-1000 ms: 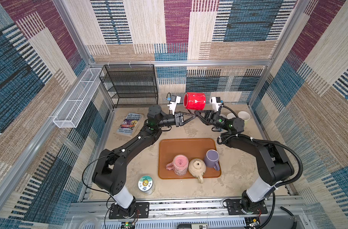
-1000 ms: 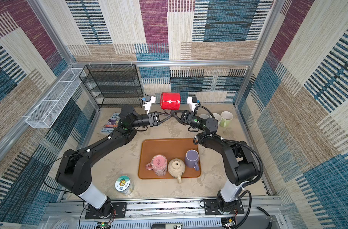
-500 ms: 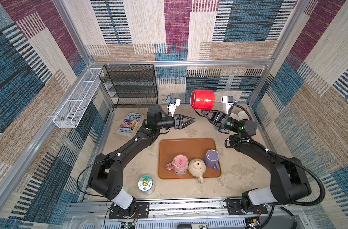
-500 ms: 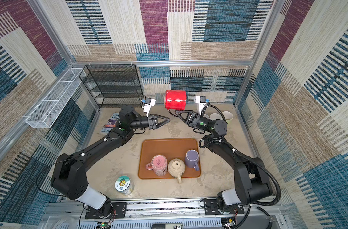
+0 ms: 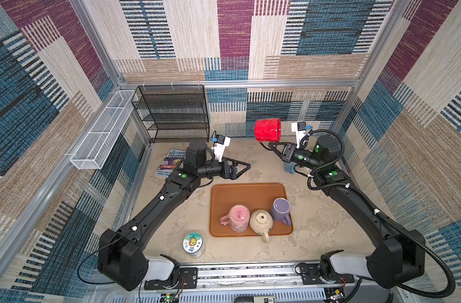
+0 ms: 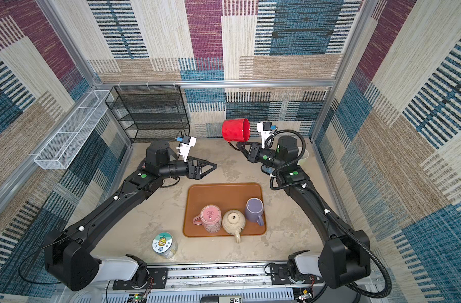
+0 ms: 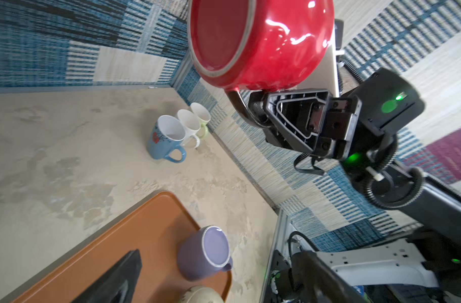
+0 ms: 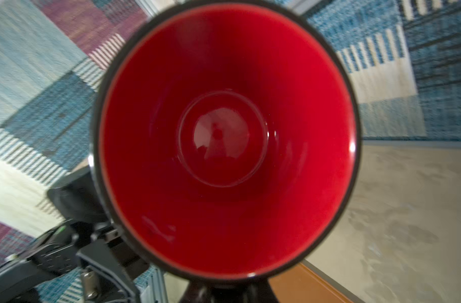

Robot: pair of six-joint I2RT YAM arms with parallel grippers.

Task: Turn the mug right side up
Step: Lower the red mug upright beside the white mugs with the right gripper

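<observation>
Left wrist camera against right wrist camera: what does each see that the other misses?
Only the left wrist view: the outside and flat base of the red mug, the right hand pinching its dark handle, a blue mug, a white mug and a green mug upright by the wall, and a purple mug on the orange tray.
Only the right wrist view: the mug's glossy inside, right down to its bottom.
Both: the red mug, a corner of the orange tray and the table.
</observation>
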